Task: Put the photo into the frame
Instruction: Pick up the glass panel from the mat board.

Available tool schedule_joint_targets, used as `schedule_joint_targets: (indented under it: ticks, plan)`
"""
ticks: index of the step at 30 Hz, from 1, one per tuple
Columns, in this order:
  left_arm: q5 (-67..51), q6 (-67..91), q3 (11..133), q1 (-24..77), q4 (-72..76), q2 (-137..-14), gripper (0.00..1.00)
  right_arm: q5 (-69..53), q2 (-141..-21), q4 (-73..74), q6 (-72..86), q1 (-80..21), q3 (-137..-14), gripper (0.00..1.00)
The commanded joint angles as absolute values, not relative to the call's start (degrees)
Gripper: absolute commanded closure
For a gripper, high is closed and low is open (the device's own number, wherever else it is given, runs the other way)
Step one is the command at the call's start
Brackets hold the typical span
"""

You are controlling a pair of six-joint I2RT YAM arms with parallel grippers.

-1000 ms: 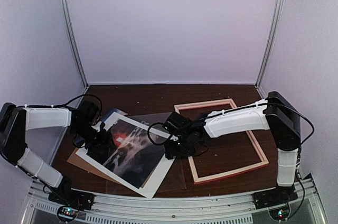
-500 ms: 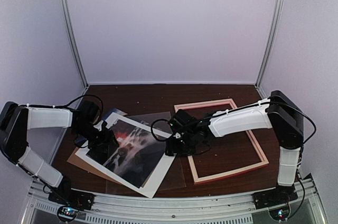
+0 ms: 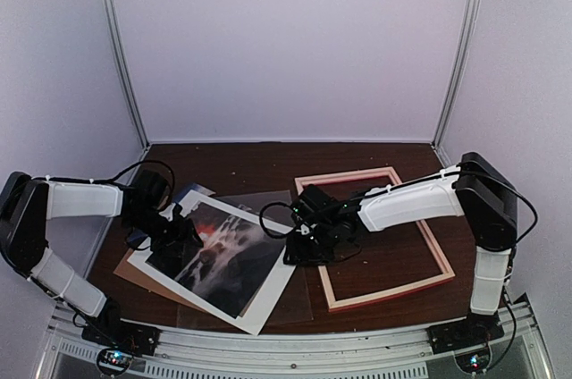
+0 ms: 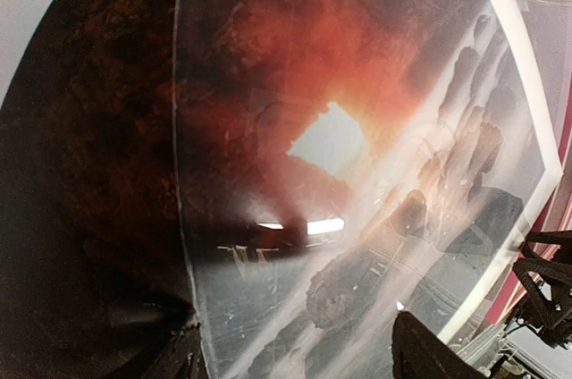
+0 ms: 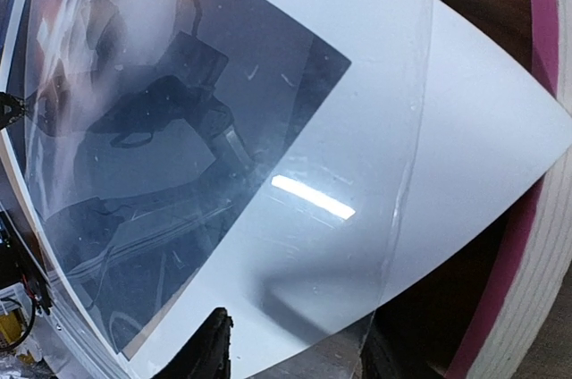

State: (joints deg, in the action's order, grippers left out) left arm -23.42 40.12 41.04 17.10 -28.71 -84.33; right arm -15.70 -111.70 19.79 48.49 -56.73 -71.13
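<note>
Nearest me, a corner of the white mat (image 3: 257, 312) points toward the table's front edge, w/ a brown board (image 3: 134, 273) peeking out under its left side. Under the mat's window lies the photo (image 3: 223, 258): dark rocks & mist w/ a red-orange glow. It lies left of centre, outside the frame. A clear sheet (image 3: 301, 300) covers it. My left gripper (image 4: 299, 354) hangs low over the photo's left part, fingers wide apart, holding nothing. My right gripper (image 5: 295, 348) is at the mat's right corner, fingers apart astride the clear sheet's edge; whether they touch it I can't tell. The frame (image 3: 375, 294), pink-rimmed, lies flat on the right, & the mat's corner reaches its left rail. Behind it is dark brown table (image 3: 268, 157).
</note>
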Motion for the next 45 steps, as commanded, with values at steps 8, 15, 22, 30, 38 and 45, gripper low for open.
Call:
schedule_joint_targets:
  ticks: [8, 15, 22, 30, 38, 45]
  plan:
    - [-22.15, 40.85, 39.02, 18.27, -27.79, -86.05, 0.26, -20.11, -108.45, 18.35, 49.33, -56.73, -70.62, 0.56]
    - [-21.90, 41.37, 37.91, 18.39, -26.37, -86.21, 0.26, -22.54, -107.12, 14.60, 49.81, -56.28, -68.58, 0.60]
    - [-21.59, 41.29, 37.71, 18.53, -25.52, -86.49, 0.26, -25.51, -105.94, 8.39, 51.11, -55.58, -66.22, 0.67]
    - [-21.84, 41.38, 37.53, 18.54, -25.07, -86.70, 0.26, -28.75, -104.12, 1.15, 52.49, -54.68, -63.50, 0.70]
    - [-21.66, 41.24, 37.40, 18.54, -25.05, -86.55, 0.26, -30.85, -103.80, -2.10, 52.21, -53.99, -62.25, 0.71]
    - [-21.63, 41.31, 37.33, 18.54, -25.05, -86.40, 0.25, -28.32, -103.99, 3.99, 50.80, -53.70, -63.89, 0.69]
